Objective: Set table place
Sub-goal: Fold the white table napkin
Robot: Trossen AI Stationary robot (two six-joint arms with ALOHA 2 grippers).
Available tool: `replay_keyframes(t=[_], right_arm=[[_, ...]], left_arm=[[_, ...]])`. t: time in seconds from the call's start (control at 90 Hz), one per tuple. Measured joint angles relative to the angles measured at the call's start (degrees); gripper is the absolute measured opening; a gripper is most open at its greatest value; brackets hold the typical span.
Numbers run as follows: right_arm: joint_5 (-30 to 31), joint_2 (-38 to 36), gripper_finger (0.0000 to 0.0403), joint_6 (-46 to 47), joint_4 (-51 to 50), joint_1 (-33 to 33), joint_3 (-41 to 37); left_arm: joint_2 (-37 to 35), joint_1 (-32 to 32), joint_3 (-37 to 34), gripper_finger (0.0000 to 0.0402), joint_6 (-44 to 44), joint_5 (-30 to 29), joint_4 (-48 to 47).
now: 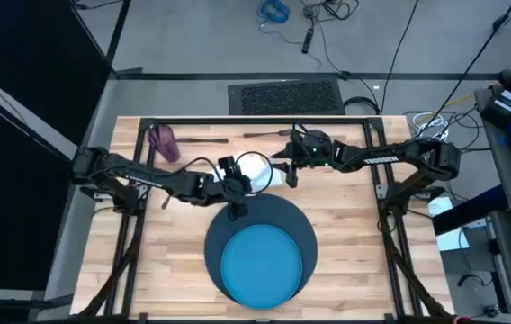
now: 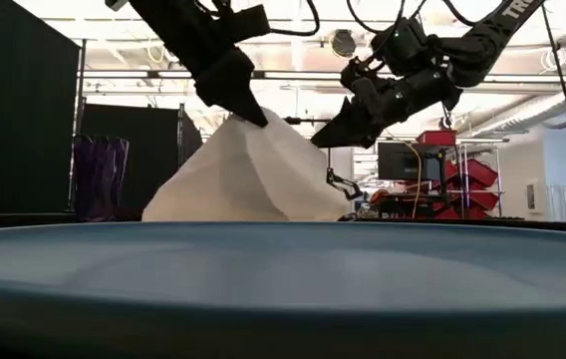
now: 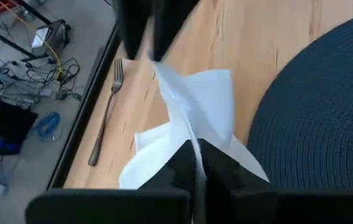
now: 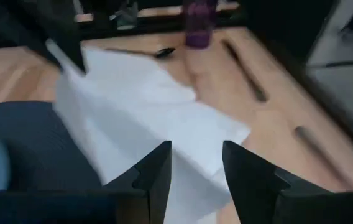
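Pinching white napkin (image 1: pixel 254 168) aloft, left hand (image 1: pixel 235 176), right hand (image 1: pixel 289 173) spread beside it, behind mat (image 1: pixel 302 229).

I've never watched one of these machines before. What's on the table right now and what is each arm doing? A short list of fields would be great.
Surface: wooden table
Mat: dark blue round mat, at the table's near middle
Plate: bright blue plate, on the mat
Napkin: white napkin, lifted into a peak behind the mat
Left gripper: jaws shut on the napkin's top
Right gripper: jaws open, right beside the napkin
Cup: purple cup, far left corner
Fork: fork, near the table's far edge
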Motion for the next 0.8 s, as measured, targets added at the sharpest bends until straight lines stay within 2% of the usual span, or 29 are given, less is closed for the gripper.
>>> replay_keyframes(t=[0.4, 0.678, 0.744, 0.8], right_arm=[[-1.72, 0.36, 0.0130, -0.67, -1.91, 0.19, -0.02], [-1.43, 5.33, 0.0129, -1.02, 1.79, 0.39, -0.02], [-1.28, 6.73, 0.0120, -1.24, 4.14, 0.39, -0.02], [-1.41, 7.58, 0.0097, -1.85, 4.97, 0.39, -0.02]], left_arm=[[0.00, -0.24, 0.00, 0.0000, -0.07, -0.17, 0.99], [0.00, -0.33, -0.02, 0.0000, -0.06, -0.17, 1.27], [0.00, -0.39, -0.04, 0.0000, -0.04, -0.15, 1.23], [0.00, -0.39, -0.04, 0.0000, -0.04, -0.15, 1.16]])
